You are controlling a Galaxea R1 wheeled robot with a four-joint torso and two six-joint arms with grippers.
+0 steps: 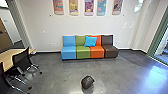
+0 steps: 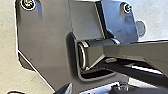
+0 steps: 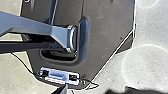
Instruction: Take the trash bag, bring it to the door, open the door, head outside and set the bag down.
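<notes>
Trash bag (image 1: 87, 82): dark, rounded, bunched up, sitting on the grey floor (image 1: 58, 75) out ahead of both hands, roughly on the centerline between the left and right sides. Small bit sticks out at its upper side. Neither hand is on it.

Left hand (image 2: 93, 90): over the robot's own base, pale ground around the base edge. Can't tell if it's released or clenched. Right hand (image 3: 92, 90): also over the base, near a white block (image 3: 59, 75) with black cables mounted there. Can't tell its state either.

Farther ahead of the hands, past the bag: sofa (image 1: 82, 52) against the white wall (image 1: 72, 25). Four seats, running from left-hand side to right-hand side: blue, green, orange, brown. Bright blue cushion (image 1: 90, 41) leans on the backrest where green meets orange. Five colored panels (image 1: 88, 7) hang in a row on the wall above the sofa.

Out on the left-hand side: light wood worktop (image 1: 10, 56), black office chair (image 1: 22, 61) right beside it, part of a second one (image 1: 5, 82) nearer the robot. Brown door (image 1: 4, 35) beyond the worktop.

Out on the right-hand side: glass (image 1: 163, 51) in a green frame (image 1: 156, 37), bright bluish glare on the floor near it.
</notes>
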